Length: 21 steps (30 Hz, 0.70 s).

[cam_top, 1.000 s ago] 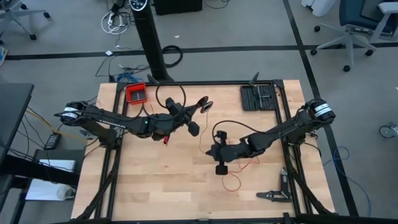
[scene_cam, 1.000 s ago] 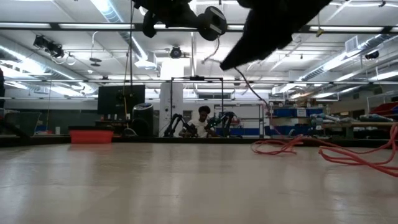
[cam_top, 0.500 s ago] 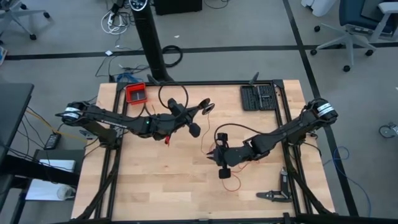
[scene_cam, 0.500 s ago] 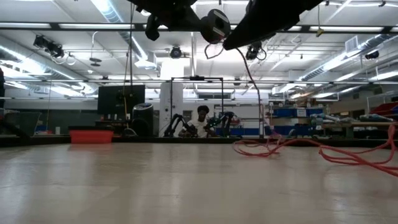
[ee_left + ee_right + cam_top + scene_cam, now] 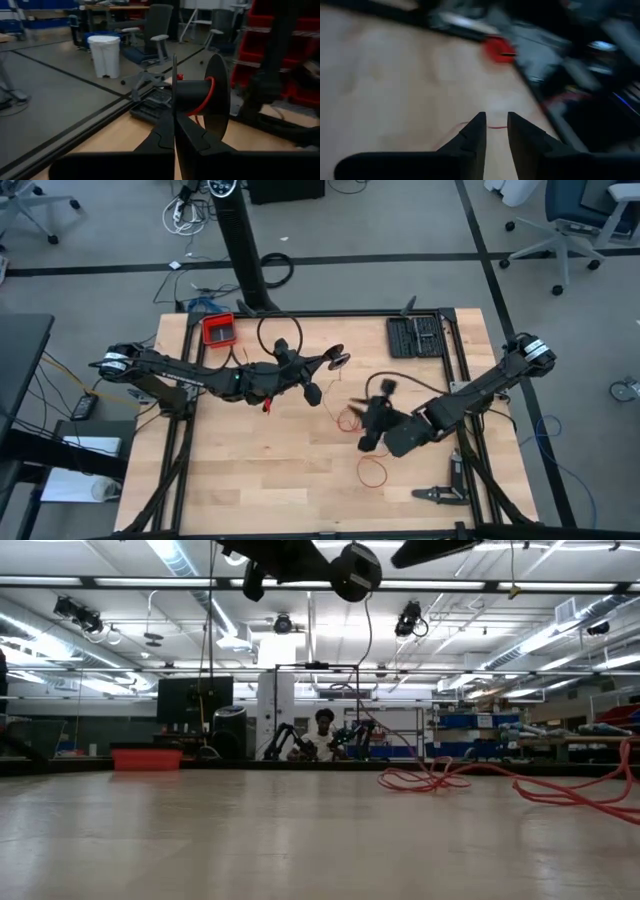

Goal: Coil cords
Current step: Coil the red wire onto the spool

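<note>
We hold a spool aloft while the red cord lies loose on the table.

Our left gripper (image 5: 174,131) is clamped on a black spool (image 5: 200,95) above the table's middle, a little red cord (image 5: 372,471) wound on it. Our right gripper (image 5: 494,131) hangs to its right with fingers apart, grasping nothing. The rest of the cord lies in loops on the table (image 5: 250,480) below it.

We see two robot arms, the left arm (image 5: 190,372) and the right arm (image 5: 470,392). We count one thin red cord (image 5: 372,471), one black spool (image 5: 207,95), one red tray (image 5: 218,330), one black tool case (image 5: 414,336) and one wooden table (image 5: 260,470).
</note>
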{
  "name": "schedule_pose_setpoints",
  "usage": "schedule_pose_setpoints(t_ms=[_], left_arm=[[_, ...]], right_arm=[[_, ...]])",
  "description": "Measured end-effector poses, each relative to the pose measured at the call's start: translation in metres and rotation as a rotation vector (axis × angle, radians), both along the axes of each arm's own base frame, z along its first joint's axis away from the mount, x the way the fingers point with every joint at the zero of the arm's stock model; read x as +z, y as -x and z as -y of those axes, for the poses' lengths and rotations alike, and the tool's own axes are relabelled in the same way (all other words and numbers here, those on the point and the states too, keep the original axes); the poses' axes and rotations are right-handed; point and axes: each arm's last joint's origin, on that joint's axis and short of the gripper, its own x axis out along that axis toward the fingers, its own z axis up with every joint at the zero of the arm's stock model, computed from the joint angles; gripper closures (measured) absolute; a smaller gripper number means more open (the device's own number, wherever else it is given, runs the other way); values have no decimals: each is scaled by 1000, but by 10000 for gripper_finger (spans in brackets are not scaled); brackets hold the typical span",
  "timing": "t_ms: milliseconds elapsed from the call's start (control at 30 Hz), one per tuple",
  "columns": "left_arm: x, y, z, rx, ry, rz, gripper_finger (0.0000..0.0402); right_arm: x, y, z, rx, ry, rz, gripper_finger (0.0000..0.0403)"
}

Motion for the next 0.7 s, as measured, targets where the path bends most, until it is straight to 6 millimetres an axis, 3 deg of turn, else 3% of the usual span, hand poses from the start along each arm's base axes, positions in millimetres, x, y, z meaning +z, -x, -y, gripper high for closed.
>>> schedule_pose_setpoints(t_ms=[167, 400, 700], left_arm=[[5, -2, 2, -76, 10, 53, 398], [11, -2, 12, -173, -28, 98, 398], [15, -2, 20, -220, -53, 117, 398]], right_arm=[[-1, 7, 9, -121, -76, 43, 330], [-8, 3, 13, -191, -66, 65, 323], [-8, 2, 11, -173, -19, 45, 323]])
